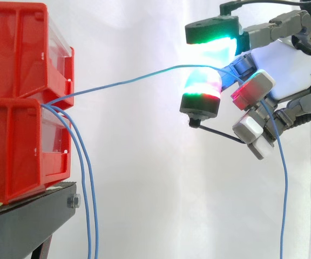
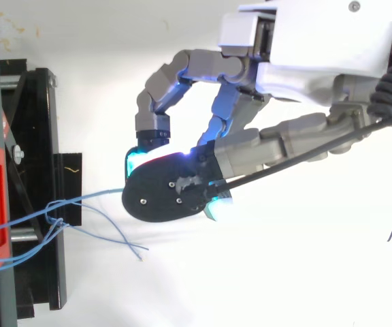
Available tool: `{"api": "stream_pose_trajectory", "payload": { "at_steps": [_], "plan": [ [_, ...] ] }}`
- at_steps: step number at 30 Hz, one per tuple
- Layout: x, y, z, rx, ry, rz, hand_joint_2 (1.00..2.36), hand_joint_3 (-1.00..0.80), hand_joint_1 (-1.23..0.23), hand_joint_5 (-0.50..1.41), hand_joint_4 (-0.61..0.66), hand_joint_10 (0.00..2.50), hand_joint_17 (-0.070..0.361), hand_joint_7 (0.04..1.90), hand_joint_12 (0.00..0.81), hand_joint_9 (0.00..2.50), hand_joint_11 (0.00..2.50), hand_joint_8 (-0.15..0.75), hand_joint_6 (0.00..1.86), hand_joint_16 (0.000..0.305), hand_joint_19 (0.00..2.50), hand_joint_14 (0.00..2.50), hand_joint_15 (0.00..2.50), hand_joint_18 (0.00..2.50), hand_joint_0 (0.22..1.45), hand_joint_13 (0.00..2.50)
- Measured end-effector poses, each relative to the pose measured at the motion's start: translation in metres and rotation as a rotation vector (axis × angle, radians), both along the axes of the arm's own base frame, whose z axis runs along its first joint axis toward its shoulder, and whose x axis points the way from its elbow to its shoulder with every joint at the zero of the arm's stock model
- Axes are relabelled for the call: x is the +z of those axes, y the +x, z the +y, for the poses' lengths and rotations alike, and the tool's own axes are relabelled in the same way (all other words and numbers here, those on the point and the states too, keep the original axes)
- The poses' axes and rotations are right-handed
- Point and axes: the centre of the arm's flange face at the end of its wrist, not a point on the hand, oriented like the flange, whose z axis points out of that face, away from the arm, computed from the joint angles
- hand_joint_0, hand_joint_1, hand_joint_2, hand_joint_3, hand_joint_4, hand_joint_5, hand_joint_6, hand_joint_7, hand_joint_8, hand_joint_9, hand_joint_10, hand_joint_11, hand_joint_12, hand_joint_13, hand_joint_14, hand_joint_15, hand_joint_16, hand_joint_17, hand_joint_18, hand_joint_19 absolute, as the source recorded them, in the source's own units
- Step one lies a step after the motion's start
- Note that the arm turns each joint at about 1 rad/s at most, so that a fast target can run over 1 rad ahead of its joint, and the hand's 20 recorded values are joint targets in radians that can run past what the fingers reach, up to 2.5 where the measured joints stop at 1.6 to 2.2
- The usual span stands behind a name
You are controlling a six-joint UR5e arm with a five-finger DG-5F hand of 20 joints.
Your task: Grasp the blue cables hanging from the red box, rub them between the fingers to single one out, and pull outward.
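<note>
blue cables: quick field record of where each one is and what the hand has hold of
single blue cable: stretched from the front of the red bins, where the two meet, across to the hand; its tail hangs down past the fingers
two blue cables: hang down from the same spot, in front of the black stand
hand: pinched on the single blue cable, out to the side, apart from the bins
red bins: two, stacked on the black stand
task stage: one cable singled out and held away from the bins
</note>
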Motion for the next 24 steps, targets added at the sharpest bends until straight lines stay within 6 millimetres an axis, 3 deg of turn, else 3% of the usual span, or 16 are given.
{"api": "stream_pose_trajectory", "payload": {
  "at_steps": [13,21,24],
  "plan": [
    [-0.0004,-0.0001,-0.0005,-0.003,0.0,0.0,1.01,-0.35,-0.75,-0.18,0.14,0.02,0.119,0.92,0.415,1.24,0.99,0.33,0.91,0.053,0.56,0.02,0.63,0.79,0.58,0.98],
    [-0.0006,-0.0001,-0.0005,-0.004,0.003,0.0,1.0,-0.47,-0.65,-0.17,0.15,0.02,0.123,0.92,0.432,1.28,0.98,0.344,0.9,0.055,0.56,0.02,0.63,0.8,0.53,0.99],
    [-0.0005,-0.0001,-0.0004,-0.004,0.004,0.0,1.0,-0.49,-0.69,-0.17,0.16,0.02,0.124,0.92,0.435,1.28,0.98,0.346,0.9,0.055,0.56,0.02,0.62,0.8,0.53,0.99]
  ]
}}
